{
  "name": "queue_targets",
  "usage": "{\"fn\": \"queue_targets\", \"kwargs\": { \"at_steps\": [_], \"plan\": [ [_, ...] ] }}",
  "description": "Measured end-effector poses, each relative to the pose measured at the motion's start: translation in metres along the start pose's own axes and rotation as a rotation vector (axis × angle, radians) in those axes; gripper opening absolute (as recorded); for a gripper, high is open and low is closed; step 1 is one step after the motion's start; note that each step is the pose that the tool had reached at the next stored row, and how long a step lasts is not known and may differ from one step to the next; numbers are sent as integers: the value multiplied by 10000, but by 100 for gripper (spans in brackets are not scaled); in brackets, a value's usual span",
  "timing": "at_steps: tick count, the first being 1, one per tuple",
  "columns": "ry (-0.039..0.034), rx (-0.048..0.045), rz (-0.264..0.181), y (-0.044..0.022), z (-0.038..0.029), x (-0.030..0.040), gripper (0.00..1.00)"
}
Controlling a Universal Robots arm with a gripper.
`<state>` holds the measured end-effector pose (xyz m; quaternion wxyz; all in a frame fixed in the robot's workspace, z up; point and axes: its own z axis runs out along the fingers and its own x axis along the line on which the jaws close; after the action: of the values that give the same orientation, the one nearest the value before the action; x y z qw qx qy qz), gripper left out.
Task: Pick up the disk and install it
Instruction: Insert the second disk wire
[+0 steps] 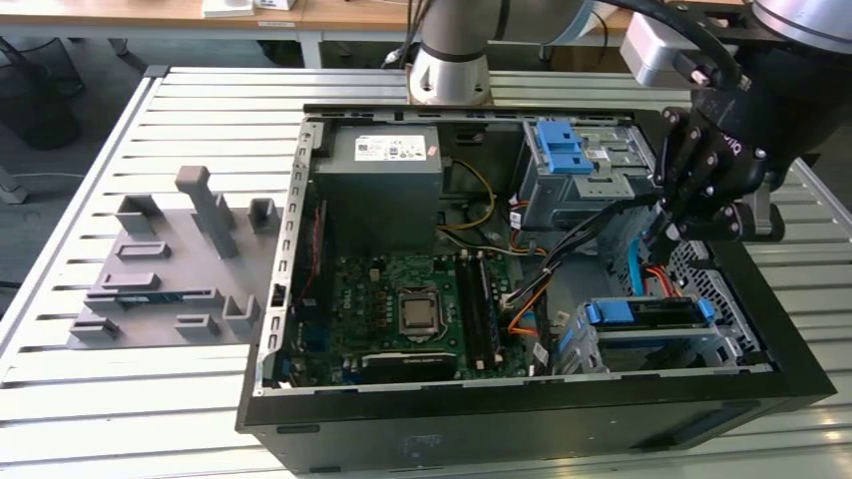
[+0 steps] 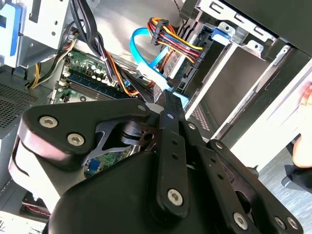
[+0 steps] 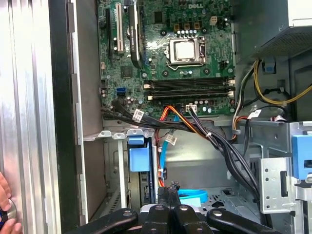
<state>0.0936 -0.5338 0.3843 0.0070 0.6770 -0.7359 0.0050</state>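
The disk (image 1: 645, 312) sits in the lower drive bay of the open computer case (image 1: 533, 419), at the exterior view's right. Its blue carrier rails frame a dark body. In the first wrist view its blue rail (image 3: 139, 158) stands on edge inside the bay's metal frame. My gripper (image 1: 663, 232) hangs over the case just behind that bay, shut, with nothing seen between its fingers. The fingertips (image 3: 169, 187) are close to a blue flat cable (image 3: 190, 197) and apart from the disk. In the second wrist view the gripper (image 2: 165, 97) points at that blue cable (image 2: 146, 66).
Cable bundles (image 1: 586, 235) cross the case between the motherboard (image 1: 413, 299) and the drive bays. An upper cage carries a blue latch (image 1: 562, 150). A grey power supply (image 1: 386, 160) sits at the back. A grey slotted fixture (image 1: 160, 269) stands on the table. A hand (image 3: 4, 204) rests by the case.
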Motion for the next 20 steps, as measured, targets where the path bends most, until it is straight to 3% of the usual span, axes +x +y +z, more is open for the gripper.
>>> {"fn": "queue_targets", "kwargs": {
  "at_steps": [6, 7, 15, 16, 20],
  "plan": [
    [37, 3, 0, 1, 7, -8, 11],
    [39, 3, 1, 1, 11, -10, 17],
    [42, 3, 1, 2, 38, -29, 18],
    [43, 3, 1, 2, 41, -32, 25],
    [56, 5, 1, 0, 58, -39, 25]
  ]
}}
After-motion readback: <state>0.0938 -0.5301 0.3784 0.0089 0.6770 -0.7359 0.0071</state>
